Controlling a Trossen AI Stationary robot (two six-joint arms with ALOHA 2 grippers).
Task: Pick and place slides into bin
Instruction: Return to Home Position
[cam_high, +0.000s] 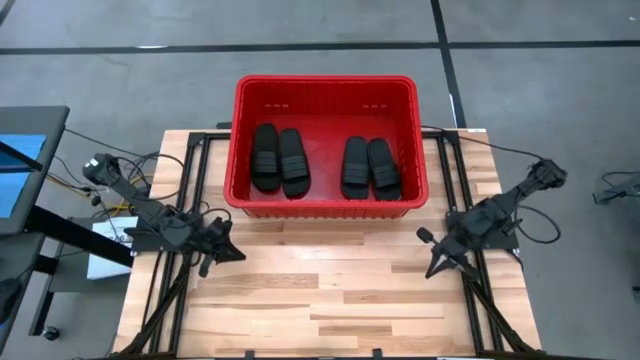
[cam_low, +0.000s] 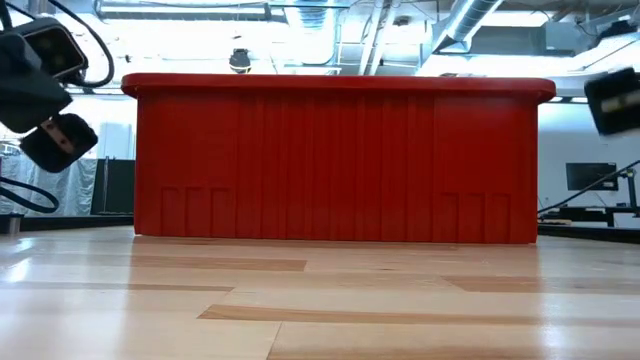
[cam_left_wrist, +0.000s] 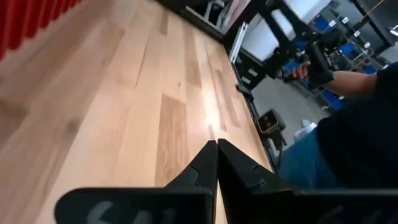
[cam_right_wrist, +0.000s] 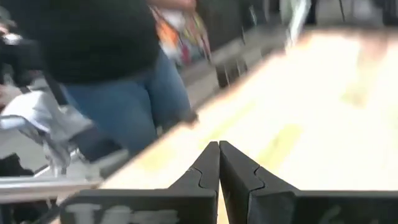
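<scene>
The red bin (cam_high: 325, 95) stands at the table's far middle, and in the low view its near wall (cam_low: 335, 160) fills the middle of the picture. Inside it several black slides lie flat on the floor, one pair at the left (cam_high: 279, 158) and one pair at the right (cam_high: 370, 167). My left gripper (cam_high: 238, 253) is shut and holds nothing, low over the table's left side, near the bin's near left corner. My right gripper (cam_high: 431, 270) is shut and holds nothing, over the table's right side. Both wrist views show the fingertips (cam_left_wrist: 217, 144) (cam_right_wrist: 219, 145) pressed together above bare wood.
Black frame rails (cam_high: 185, 200) run along the table's left and right sides under the arms. A person in dark top and jeans (cam_right_wrist: 124, 74) stands by the table's near edge, hand on a leader device (cam_left_wrist: 305, 59). Bare wood (cam_high: 330, 290) lies between the grippers.
</scene>
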